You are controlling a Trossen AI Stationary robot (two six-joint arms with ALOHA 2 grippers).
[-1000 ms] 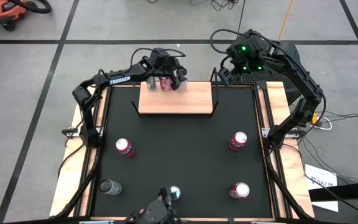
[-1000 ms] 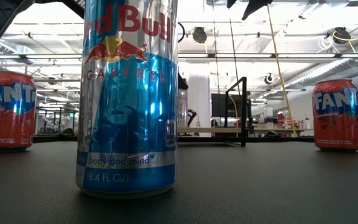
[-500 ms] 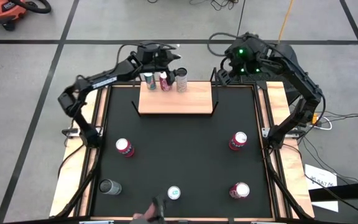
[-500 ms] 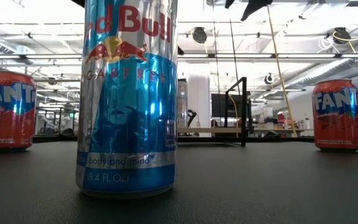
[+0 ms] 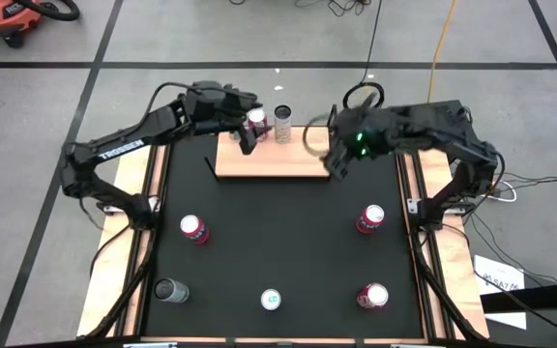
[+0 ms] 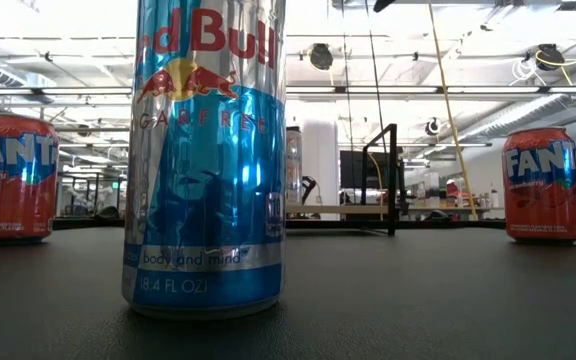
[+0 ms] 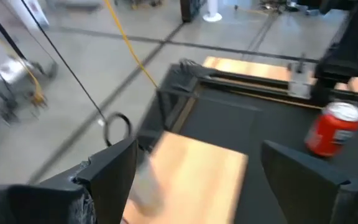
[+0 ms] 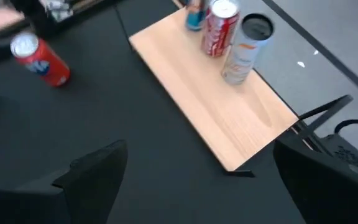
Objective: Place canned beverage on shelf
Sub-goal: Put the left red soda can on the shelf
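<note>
On shelf (image 5: 274, 155): I count three cans (image 8: 222, 28) standing at its far-left end.
Off shelf: five cans (image 5: 193, 229) wait on the worktop (image 5: 288, 242).
Left tool (image 5: 245, 135): spread, empty, beside the shelved cans.
Right tool (image 5: 335, 159): spread, empty, over shelf's right end.

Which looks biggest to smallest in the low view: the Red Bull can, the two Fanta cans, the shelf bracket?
1. Red Bull can, though it stands nearest the camera.
2. Left Fanta can and right Fanta can: alike, no ranking.
3. Black shelf bracket: thin and far back, so unsure.
</note>
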